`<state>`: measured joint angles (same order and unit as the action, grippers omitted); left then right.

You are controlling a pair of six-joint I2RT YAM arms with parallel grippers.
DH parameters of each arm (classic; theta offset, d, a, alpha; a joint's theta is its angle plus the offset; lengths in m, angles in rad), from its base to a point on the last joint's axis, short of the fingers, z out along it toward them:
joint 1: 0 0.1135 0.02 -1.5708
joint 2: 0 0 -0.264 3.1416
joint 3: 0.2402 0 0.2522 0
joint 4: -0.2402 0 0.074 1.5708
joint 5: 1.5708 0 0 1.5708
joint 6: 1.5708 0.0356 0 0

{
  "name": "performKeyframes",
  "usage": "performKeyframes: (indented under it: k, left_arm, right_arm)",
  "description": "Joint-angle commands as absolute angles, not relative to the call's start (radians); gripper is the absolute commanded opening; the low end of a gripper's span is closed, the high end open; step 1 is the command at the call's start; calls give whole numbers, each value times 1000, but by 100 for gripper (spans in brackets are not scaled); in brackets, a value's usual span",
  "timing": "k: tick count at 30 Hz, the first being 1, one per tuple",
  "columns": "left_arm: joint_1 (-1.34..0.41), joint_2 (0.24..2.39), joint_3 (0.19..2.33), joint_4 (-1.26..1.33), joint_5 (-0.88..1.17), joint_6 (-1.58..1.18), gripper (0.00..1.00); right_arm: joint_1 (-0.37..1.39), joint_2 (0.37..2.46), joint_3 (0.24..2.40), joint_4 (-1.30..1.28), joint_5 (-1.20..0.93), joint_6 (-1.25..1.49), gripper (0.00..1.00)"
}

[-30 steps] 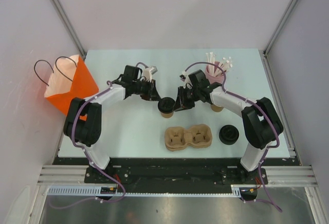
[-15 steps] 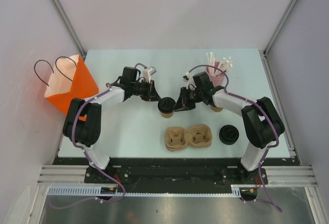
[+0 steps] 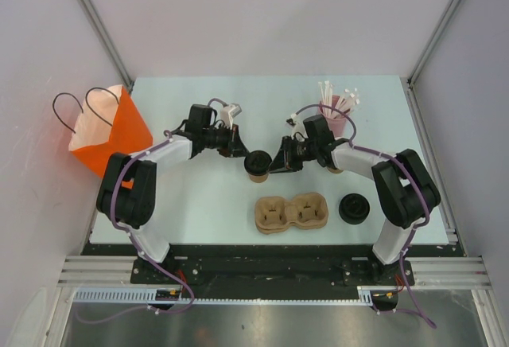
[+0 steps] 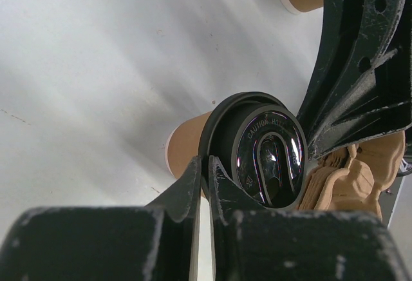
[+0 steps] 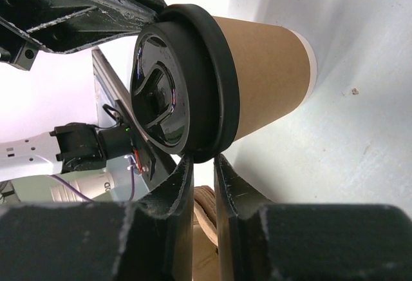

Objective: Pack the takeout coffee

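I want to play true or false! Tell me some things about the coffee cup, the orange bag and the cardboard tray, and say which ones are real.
The takeout coffee has its black lid on. True.
The takeout coffee sits inside the orange bag. False: it stands on the table between the left gripper and the right gripper.
The cup carrier holds two cups. False: both its wells are empty.
A loose black lid lies on the table to the right of the cup carrier. True.
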<state>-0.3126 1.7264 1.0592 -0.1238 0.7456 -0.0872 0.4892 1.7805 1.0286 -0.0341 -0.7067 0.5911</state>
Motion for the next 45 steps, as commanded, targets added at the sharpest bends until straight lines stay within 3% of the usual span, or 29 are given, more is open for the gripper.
performKeyframes:
  k: [1,25,45]
  left_arm:
    - [-365,1796,980,-307,700,-23,8]
    - [-383,1775,971,-298,649,-3,6]
    - [-388,1689,1060,-298,678,-43,9]
  right_arm:
    - [486,1930,942,-107,-420,514,0]
    - [471,1965,888,-54,-396,529,0]
    - [497,1710,1002,-51,-459,563,9]
